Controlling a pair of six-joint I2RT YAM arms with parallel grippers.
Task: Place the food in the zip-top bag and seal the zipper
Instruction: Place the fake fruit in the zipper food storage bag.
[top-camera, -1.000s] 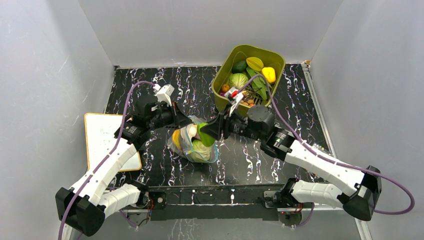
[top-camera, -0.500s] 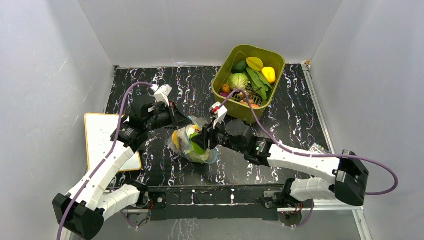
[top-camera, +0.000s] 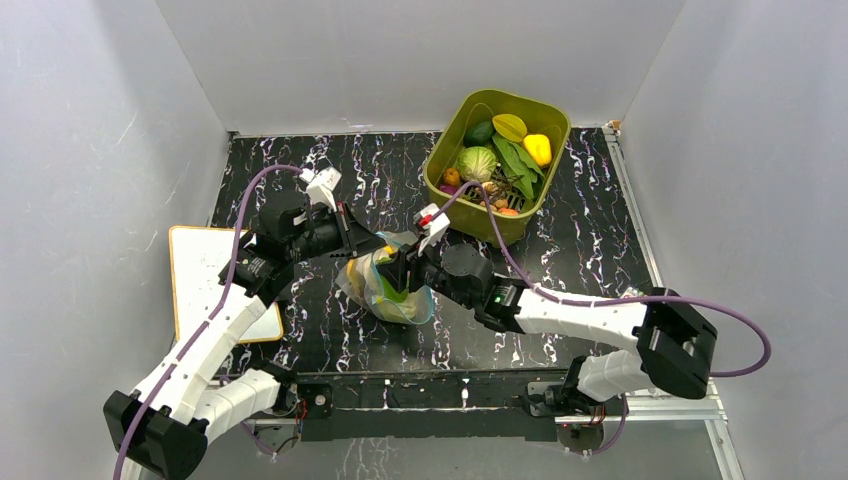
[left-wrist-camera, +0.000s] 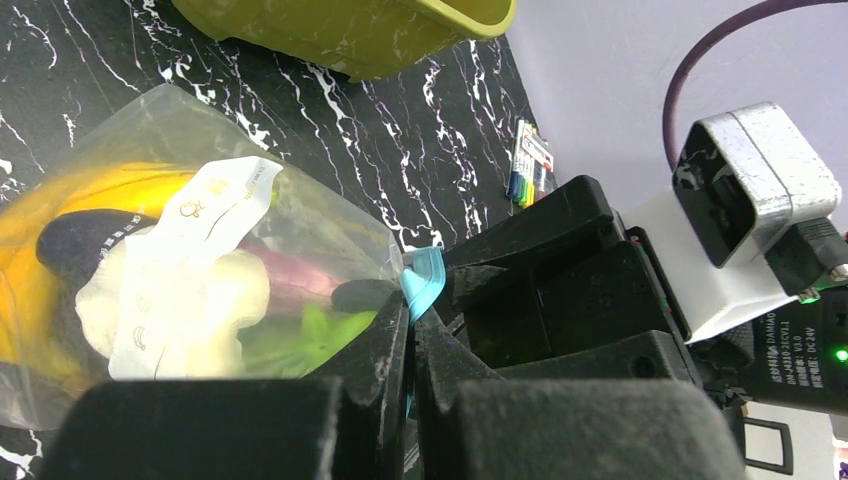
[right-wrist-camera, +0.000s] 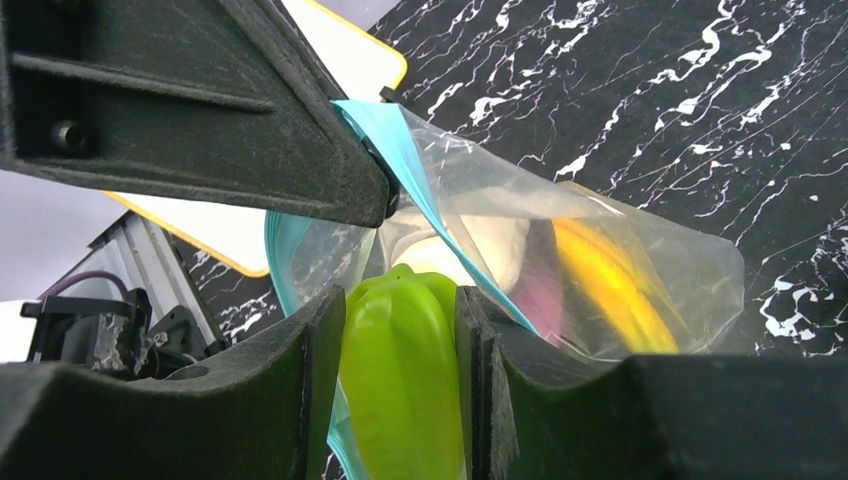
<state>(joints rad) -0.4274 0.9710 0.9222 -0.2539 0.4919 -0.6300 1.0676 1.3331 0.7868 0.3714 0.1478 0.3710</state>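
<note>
The clear zip-top bag (top-camera: 385, 292) lies mid-table holding yellow, white and purple food. My left gripper (left-wrist-camera: 411, 318) is shut on the bag's light blue zipper (left-wrist-camera: 424, 277) and holds the mouth up. My right gripper (right-wrist-camera: 400, 345) is shut on a bright green pepper-like toy (right-wrist-camera: 405, 380), its tip inside the bag's open mouth between the blue zipper edges (right-wrist-camera: 400, 150). In the top view the right gripper (top-camera: 398, 275) meets the bag from the right and the left gripper (top-camera: 358, 243) from the upper left.
The olive-green tub (top-camera: 448, 142) stands at the back right with cabbage (top-camera: 476, 161), a yellow piece (top-camera: 538, 148) and other food. A white board with a yellow rim (top-camera: 205, 280) lies at the left. Grey walls enclose the table.
My right gripper has moved down and slightly left with the green toy, lowering it deeper into the bag's open mouth. The left gripper has kept its hold on the zipper.
</note>
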